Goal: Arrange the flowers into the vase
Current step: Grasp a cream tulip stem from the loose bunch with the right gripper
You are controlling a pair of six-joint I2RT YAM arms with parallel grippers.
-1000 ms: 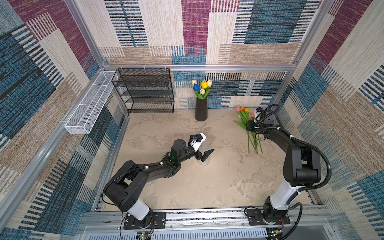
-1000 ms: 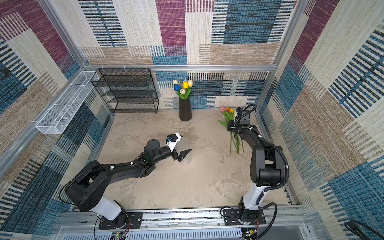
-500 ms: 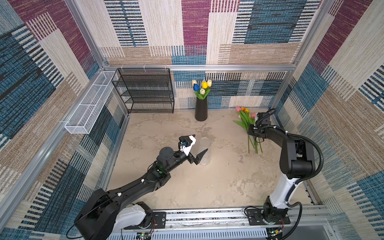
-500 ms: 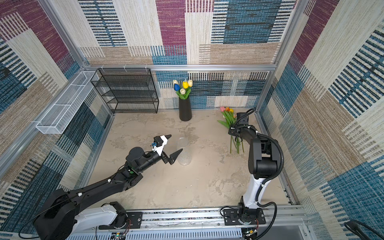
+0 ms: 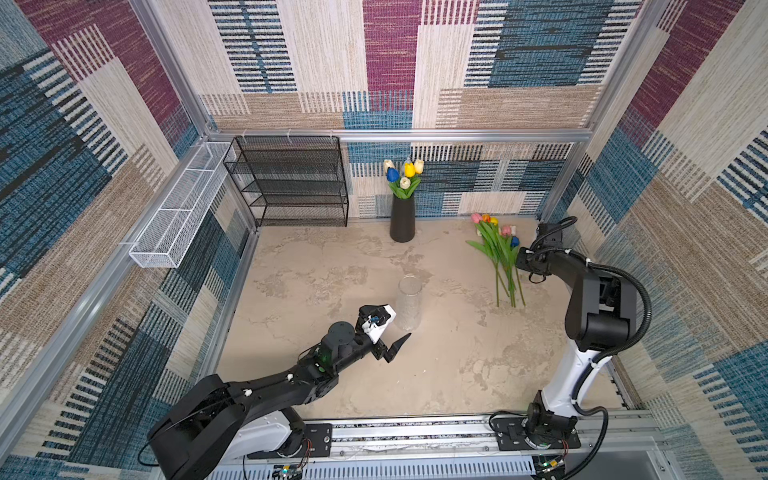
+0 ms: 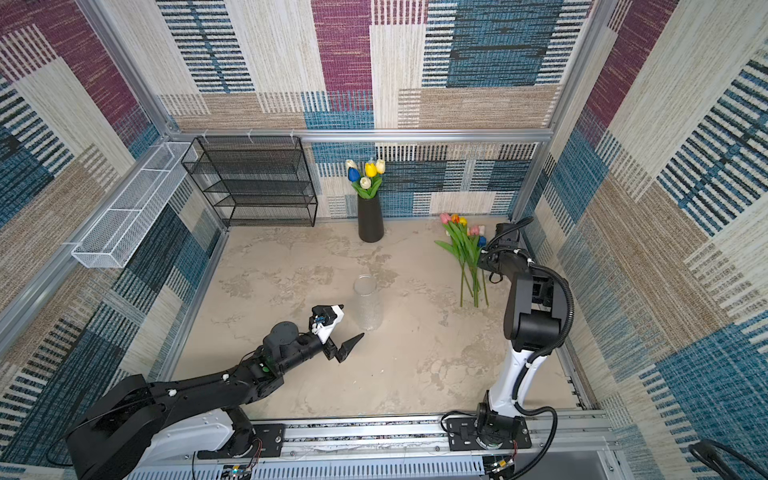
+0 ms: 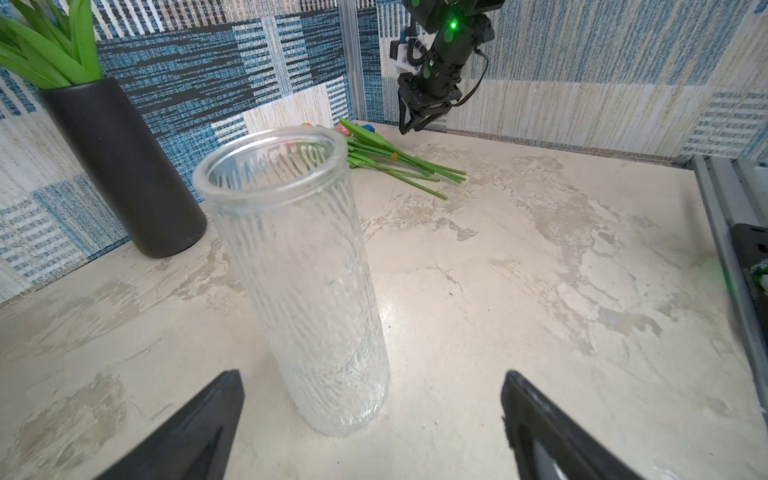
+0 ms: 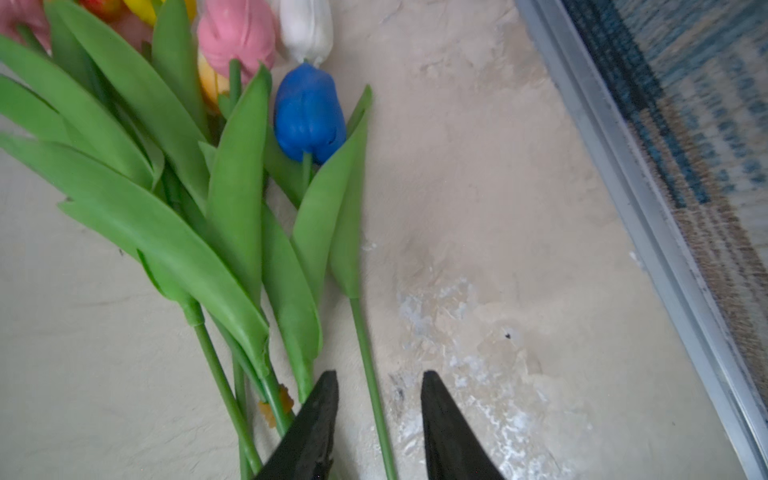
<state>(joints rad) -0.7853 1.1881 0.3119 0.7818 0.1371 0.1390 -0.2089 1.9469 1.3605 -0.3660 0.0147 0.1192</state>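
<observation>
Left gripper (image 7: 370, 374) fingers stood spread wide, empty, facing glass vase (image 7: 299, 266). Right gripper (image 8: 378, 376) fingers apart, straddled blue tulip (image 8: 309, 118) stem, unclamped. Flowers (image 5: 496, 249) lay on table (image 5: 457, 374).

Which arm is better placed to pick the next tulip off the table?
Right. The right gripper hangs over the loose flowers, with one green stem between its open jaws in the wrist view. The left gripper is open beside the glass vase, away from them.

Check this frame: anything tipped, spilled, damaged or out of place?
Nothing stands out. The glass vase stands upright and empty, the black vase upright too, and the loose tulips lie bundled on the table.
</observation>
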